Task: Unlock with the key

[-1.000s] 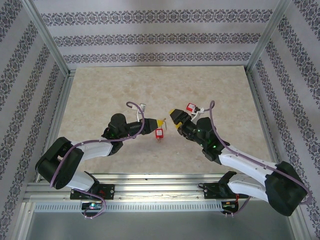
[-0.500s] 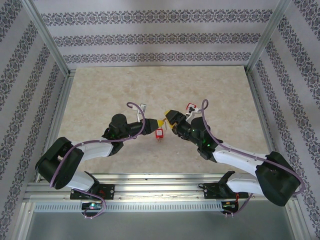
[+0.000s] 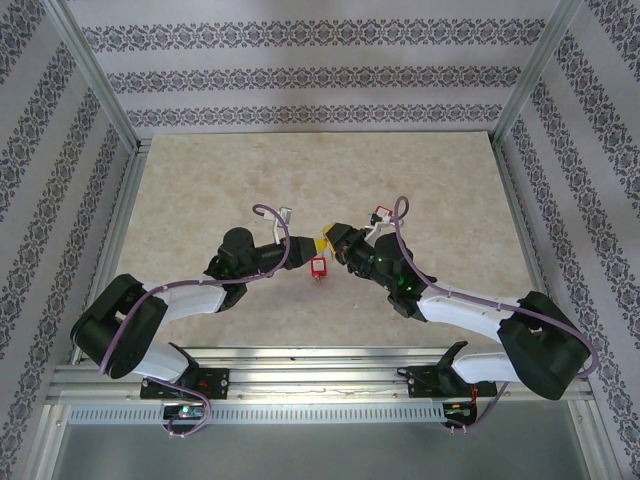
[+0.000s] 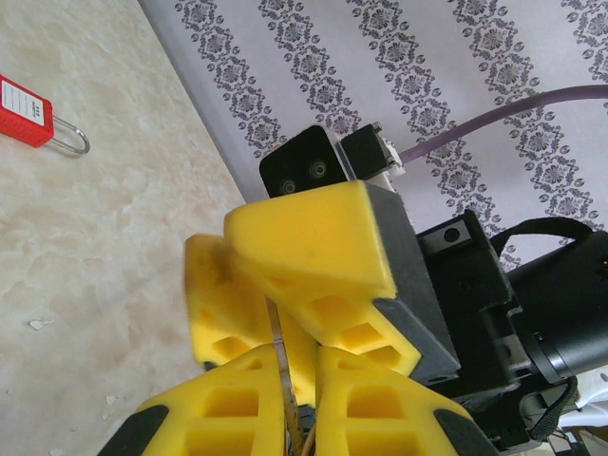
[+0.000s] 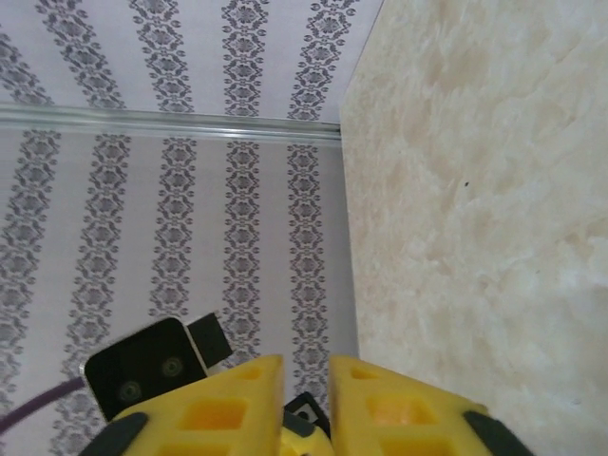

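Over the middle of the beige marbled tabletop (image 3: pixel 220 180), both arms are stretched low and forward, and their tips meet nose to nose! From overhead, the left gripper (image 3: pixel 314 246) comes in from the left with its elbow folded back toward its base. The right gripper (image 3: pixel 331 238) answers from the right on a long, flat reach.

Just below the left tips sits the small red padlock (image 3: pixel 319 267). Whether it hangs from the claw or lies on the table, I can't tell from up here.

Down to the left wrist camera: the left gripper (image 4: pixel 285 385) has its yellow fingers (image 4: pixel 380 418) pressed together on a thin silver metal piece (image 4: pixel 282 380), and too little of it shows to call it the key. Right in front, the right gripper (image 4: pixel 271 294) crowds that same piece and blocks the sight beyond.

On the right wrist camera, the right gripper (image 5: pixel 306 366) shows a narrow slot between its fingers with something dark inside. Clamped or not, I can't tell.

Off to the side, a second red padlock with a silver shackle (image 3: pixel 381 214) (image 4: pixel 26 111) lies flat on the table, just beside the right arm. A purple cable (image 3: pixel 262 212) loops over the left wrist.
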Robot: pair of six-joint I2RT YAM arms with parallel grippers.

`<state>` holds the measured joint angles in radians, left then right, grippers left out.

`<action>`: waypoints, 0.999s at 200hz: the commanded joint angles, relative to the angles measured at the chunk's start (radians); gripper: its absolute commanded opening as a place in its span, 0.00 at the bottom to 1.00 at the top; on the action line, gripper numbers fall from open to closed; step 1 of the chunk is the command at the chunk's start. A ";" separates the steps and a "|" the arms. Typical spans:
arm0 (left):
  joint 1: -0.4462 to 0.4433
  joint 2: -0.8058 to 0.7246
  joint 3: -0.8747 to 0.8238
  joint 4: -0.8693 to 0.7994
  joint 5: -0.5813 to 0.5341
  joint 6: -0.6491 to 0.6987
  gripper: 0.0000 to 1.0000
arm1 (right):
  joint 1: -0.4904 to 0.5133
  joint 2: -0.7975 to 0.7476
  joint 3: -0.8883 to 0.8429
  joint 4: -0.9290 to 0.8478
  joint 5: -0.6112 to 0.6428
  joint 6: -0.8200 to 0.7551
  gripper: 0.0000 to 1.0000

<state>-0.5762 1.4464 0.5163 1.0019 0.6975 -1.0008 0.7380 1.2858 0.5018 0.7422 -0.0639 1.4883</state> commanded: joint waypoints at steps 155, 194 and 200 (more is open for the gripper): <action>-0.005 -0.028 -0.068 0.066 -0.037 -0.015 0.41 | 0.009 0.001 0.017 0.020 0.006 0.020 0.00; -0.002 -0.033 -0.073 0.067 -0.038 -0.015 0.34 | 0.009 -0.008 0.005 0.019 0.010 0.015 0.00; -0.003 -0.034 -0.074 0.066 -0.039 -0.015 0.32 | 0.009 -0.008 0.004 0.019 0.009 0.013 0.00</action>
<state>-0.5766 1.4357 0.4496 1.0260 0.6758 -1.0119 0.7376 1.2930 0.5148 0.7296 -0.0601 1.5158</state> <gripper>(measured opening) 0.345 0.043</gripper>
